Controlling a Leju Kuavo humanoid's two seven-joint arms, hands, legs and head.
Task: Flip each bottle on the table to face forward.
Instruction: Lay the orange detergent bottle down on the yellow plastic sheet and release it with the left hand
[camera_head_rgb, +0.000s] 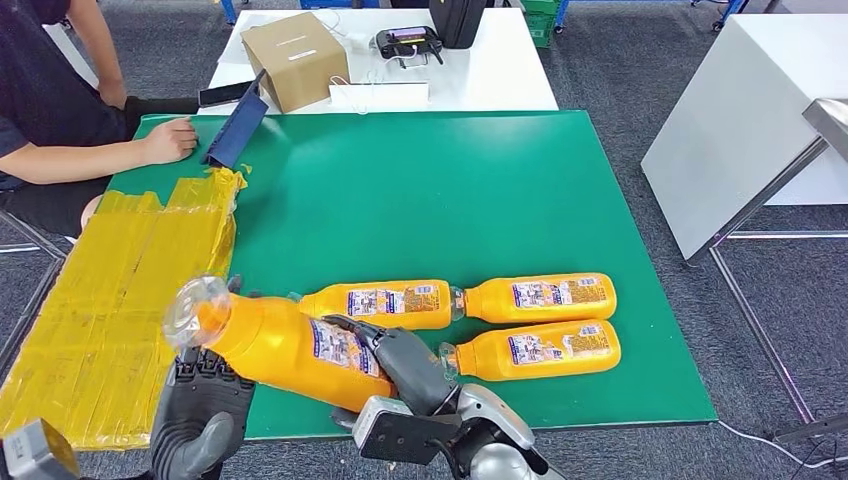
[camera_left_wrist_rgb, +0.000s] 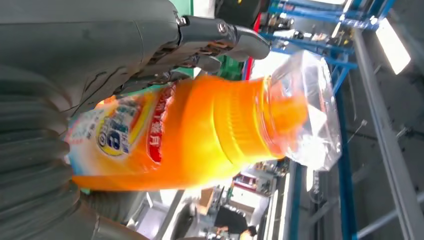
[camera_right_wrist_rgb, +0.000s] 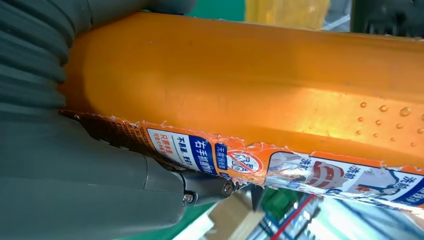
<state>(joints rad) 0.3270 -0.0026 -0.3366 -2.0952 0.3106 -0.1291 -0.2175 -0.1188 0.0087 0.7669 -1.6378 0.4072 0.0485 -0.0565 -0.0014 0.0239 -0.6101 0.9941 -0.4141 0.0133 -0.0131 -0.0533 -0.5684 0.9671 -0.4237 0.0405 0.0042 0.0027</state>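
Note:
A large orange bottle with a clear cap is lifted off the near left of the green table, cap toward the left. My left hand holds it from below near the neck, and my right hand grips its base end. Up close, the bottle's label sits by my left hand's fingers, and the torn label shows by my right hand. Three more orange bottles lie on their sides, labels up: one in the middle, one behind right, one near right.
A person sits at the far left with a forearm on the table beside a dark blue flat object. Yellow taped sheeting covers the left side. A cardboard box sits on a white table behind; a grey table stands at the right.

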